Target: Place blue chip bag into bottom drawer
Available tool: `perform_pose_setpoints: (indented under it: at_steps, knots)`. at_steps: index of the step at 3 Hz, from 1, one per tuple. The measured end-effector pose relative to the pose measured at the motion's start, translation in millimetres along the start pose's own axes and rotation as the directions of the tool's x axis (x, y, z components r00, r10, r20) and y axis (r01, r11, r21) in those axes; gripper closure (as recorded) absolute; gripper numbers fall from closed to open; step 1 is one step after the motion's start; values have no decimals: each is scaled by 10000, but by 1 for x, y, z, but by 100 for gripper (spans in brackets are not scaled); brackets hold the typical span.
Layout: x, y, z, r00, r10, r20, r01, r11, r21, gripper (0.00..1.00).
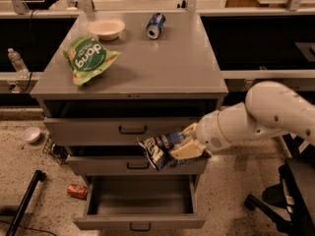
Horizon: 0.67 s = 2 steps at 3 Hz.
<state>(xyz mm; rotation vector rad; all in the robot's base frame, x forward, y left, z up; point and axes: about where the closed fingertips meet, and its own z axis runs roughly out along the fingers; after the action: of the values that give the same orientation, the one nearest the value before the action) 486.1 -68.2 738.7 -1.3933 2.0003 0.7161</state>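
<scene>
My gripper (183, 147) is shut on the blue chip bag (161, 149), a crumpled navy foil bag with white print. It holds the bag in the air in front of the middle drawer (133, 165), right of centre. The bottom drawer (140, 223) is pulled out below, a deep grey tray with a dark handle, and its inside looks empty. The bag hangs above the drawer's back right part. My white arm (256, 119) reaches in from the right.
On the cabinet top (162, 68) lie a green chip bag (87, 58), a white bowl (107, 28) and a blue soda can (155, 24). The top drawer (128, 129) is slightly open. A red can (77, 191), a white bowl (31, 134) and a black pole (24, 201) are on the floor at left.
</scene>
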Motion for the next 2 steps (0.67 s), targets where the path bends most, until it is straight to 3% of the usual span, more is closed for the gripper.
perform_pose_setpoints:
  at_steps: [1, 2]
  knots:
    - [40, -2, 73, 9993, -349, -159, 351, 9993, 108, 100]
    - [51, -5, 92, 9990, -402, -208, 408, 9988, 253, 100]
